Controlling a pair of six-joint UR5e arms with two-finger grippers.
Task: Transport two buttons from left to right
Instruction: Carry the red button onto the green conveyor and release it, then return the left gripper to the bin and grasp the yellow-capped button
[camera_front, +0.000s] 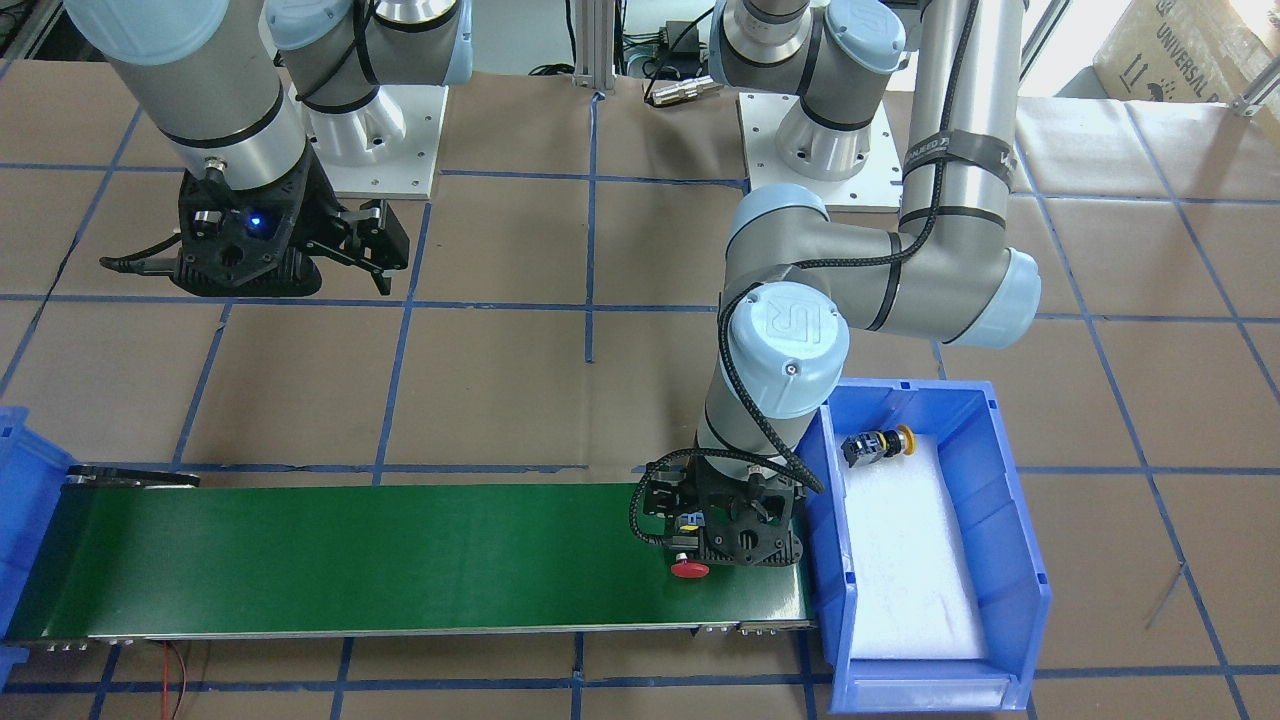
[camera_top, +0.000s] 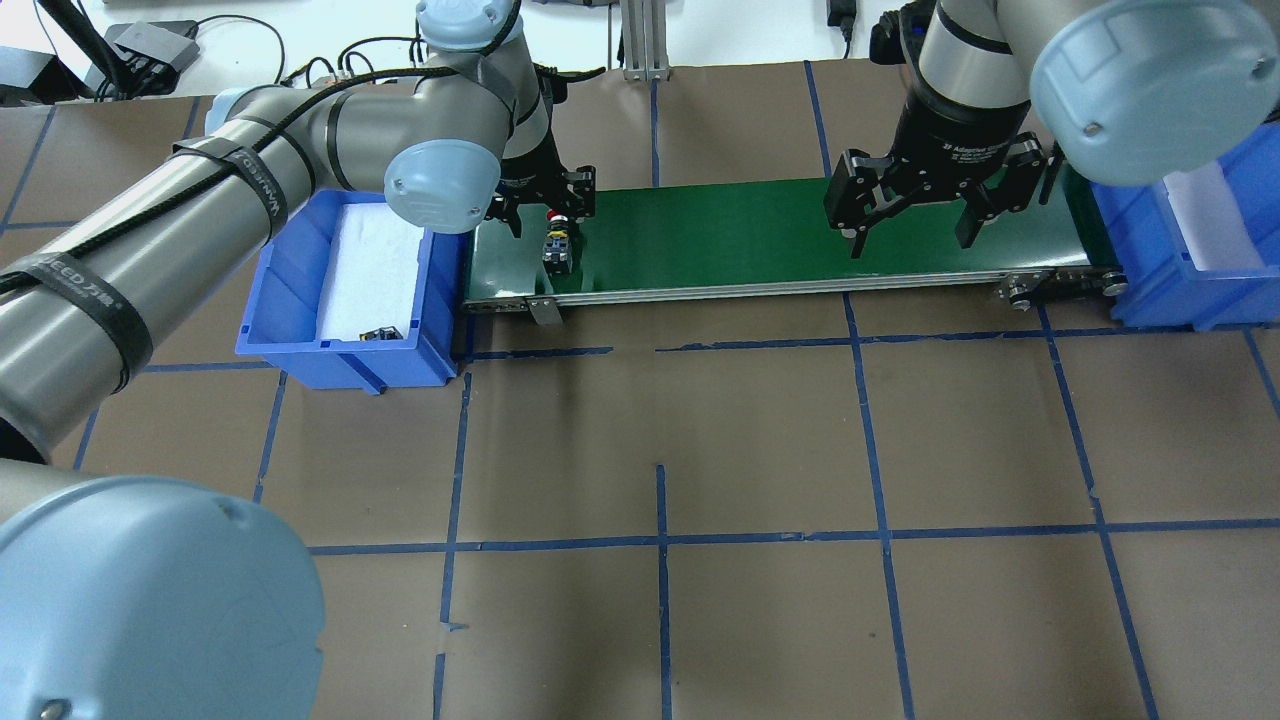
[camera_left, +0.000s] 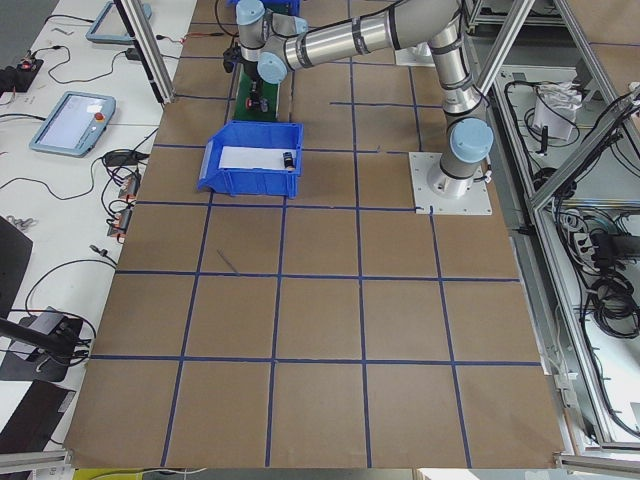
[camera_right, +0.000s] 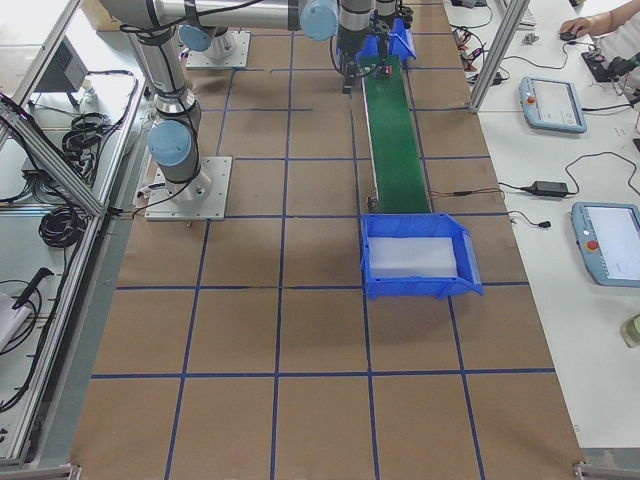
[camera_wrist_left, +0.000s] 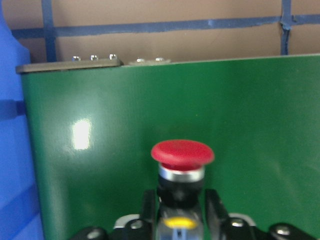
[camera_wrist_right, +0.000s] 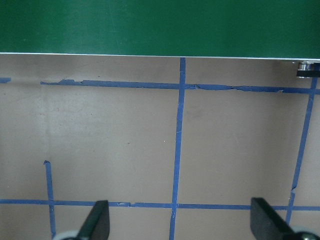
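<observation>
Left end effector (camera_wrist_left: 180, 216) releasing red button (camera_wrist_left: 182, 152) over green belt (camera_front: 350, 560); right end effector (camera_top: 912, 238) apart, above taped brown worktop (camera_top: 760, 440).

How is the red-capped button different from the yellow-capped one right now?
Colour: the red-capped button has a wide red cap, while the yellow-capped button has a yellow one.
Place: the red-capped button is over the green belt, and the yellow-capped button lies on its side on white foam in the blue bin.
Hold: the left gripper is releasing the red-capped button, but nothing touches the yellow-capped button.
Both have dark bodies.
</observation>
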